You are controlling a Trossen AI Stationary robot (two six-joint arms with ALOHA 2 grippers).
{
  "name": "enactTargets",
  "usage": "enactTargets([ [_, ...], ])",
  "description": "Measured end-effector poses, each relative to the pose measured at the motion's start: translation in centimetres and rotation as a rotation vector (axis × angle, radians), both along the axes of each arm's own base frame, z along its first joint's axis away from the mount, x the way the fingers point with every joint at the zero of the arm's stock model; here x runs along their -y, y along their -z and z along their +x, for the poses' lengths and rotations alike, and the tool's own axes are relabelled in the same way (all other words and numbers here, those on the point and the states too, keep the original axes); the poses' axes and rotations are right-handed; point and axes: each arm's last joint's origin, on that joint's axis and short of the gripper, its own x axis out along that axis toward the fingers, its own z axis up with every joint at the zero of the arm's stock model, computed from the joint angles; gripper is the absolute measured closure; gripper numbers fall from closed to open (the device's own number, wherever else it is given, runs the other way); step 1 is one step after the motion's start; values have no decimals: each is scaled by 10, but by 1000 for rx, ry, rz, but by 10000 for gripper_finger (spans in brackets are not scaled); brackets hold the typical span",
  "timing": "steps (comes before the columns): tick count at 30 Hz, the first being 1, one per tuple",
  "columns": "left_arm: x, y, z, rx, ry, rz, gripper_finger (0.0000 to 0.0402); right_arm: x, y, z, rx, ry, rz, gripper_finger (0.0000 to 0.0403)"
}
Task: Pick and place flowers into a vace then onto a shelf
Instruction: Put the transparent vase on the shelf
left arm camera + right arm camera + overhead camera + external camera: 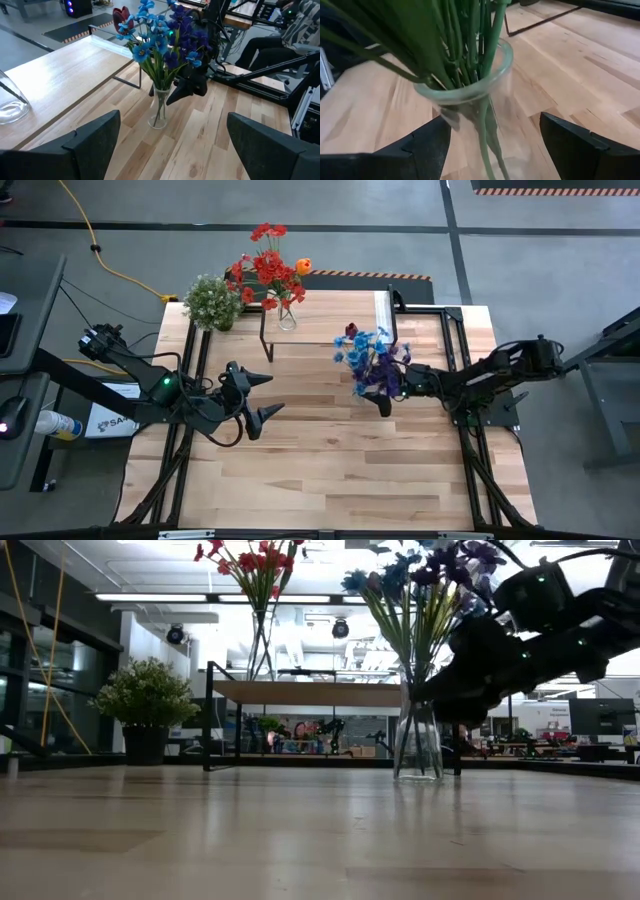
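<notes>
The right pincer [384, 402] stands apart, straddling the glass vase [470, 115] of blue flowers [368, 356] on the desk [330, 470] beside the shelf [330, 320]. The left pincer [266, 395] waits spread apart.

blue and purple flowers [372, 360] on green stems, red flowers [262, 268] with one orange tulip [303, 267], pale striped wood counter [330, 470], black arms.

Clear glossy glass vase [470, 115]; light smooth wood tabletop [330, 470]; matt black plastic-looking fingers [95, 137].
</notes>
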Motion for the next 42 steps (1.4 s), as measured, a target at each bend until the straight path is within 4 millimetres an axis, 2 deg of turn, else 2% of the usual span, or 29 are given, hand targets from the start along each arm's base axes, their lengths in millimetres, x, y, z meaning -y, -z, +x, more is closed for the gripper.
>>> enactTargets([
  [8, 0, 0, 0, 0, 0, 0, 5, 1, -4, 12, -65, -11, -26, 111],
  [29, 0, 0, 0, -3, 0, 2, 5, 2, -6, 12, -58, 22, -51, 117],
  [33, 0, 0, 0, -3, 0, 2, 5, 2, -6, 12, -58, 22, -51, 144],
  [42, 0, 0, 0, -1, 0, 1, 5, 3, -7, 13, -49, 20, -52, 238],
])
